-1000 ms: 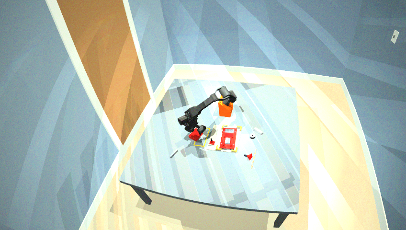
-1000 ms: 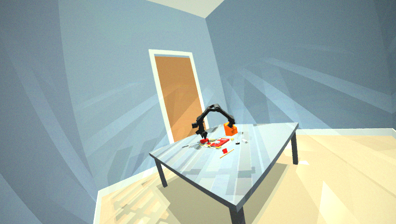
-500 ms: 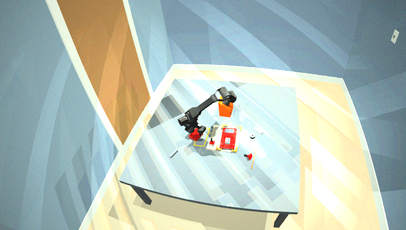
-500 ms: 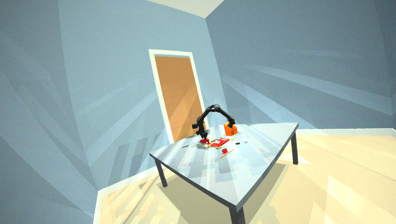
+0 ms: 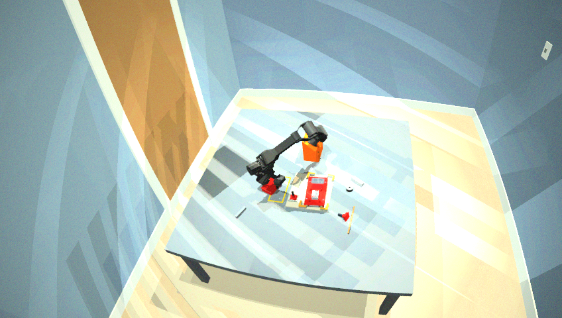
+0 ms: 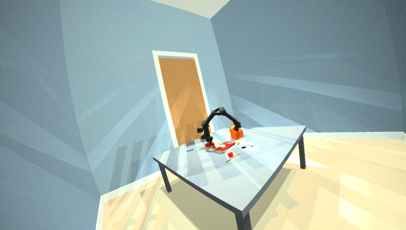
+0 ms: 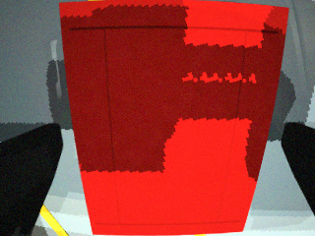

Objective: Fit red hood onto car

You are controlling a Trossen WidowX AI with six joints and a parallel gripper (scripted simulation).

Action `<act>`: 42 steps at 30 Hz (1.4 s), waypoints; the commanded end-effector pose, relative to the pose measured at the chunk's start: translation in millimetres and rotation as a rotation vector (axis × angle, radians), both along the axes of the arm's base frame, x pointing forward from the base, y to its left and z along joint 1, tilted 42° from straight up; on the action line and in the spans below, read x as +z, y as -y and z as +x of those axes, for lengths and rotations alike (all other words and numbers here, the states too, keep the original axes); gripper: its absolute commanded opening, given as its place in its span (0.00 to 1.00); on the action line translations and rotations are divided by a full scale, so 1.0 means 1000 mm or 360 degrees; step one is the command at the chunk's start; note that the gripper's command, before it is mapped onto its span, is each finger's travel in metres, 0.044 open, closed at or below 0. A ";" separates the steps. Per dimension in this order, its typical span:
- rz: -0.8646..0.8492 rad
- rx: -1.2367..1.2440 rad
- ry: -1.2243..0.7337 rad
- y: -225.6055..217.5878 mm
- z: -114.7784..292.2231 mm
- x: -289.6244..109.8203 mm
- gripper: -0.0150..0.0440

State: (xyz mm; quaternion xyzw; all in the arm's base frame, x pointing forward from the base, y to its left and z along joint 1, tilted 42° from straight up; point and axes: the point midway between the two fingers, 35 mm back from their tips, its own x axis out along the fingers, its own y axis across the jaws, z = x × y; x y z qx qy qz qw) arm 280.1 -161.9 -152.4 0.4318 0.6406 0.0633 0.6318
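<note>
The red hood (image 5: 269,187) (image 6: 207,145) (image 7: 138,98) lies roof up on the table, left of the car in the top view and partly over a yellow outline (image 5: 286,190). My gripper (image 5: 272,181) (image 6: 209,142) (image 7: 175,134) is open and empty, low over the hood. In the wrist view its fingers stand on either side of the hood, with a gap on each side. The red chassis (image 5: 322,197) (image 6: 230,145) sits in the cream jig with yellow corners. The pale engine block (image 5: 315,194) is on its deck. The pegs are too small to make out, and the hood's corner holes are not visible.
A small red part with a black knob (image 5: 293,197) stands on the jig's left part. An orange box (image 5: 311,153) (image 6: 236,133) is at the arm's base. A wooden stick (image 5: 350,220), a red piece (image 5: 345,216), a wheel (image 5: 349,189) and pale bars (image 5: 357,181) (image 5: 240,212) lie around.
</note>
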 end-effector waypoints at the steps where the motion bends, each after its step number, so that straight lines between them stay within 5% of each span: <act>1: 0.0008 -0.0003 -0.0001 -0.003 0.001 -0.001 1.00; 15: 0.0008 -0.0003 -0.0001 -0.007 0.002 -0.007 1.00; 18: 0.0001 0.0000 0.0000 -0.005 0.001 -0.006 0.87; 28: 0.0001 0.0000 0.0000 -0.005 0.001 -0.006 0.75; 39: 0.0000 -0.0001 0.0000 0.002 0.000 0.002 0.26; 42: 0.0000 -0.0001 0.0000 0.005 -0.001 0.006 0.25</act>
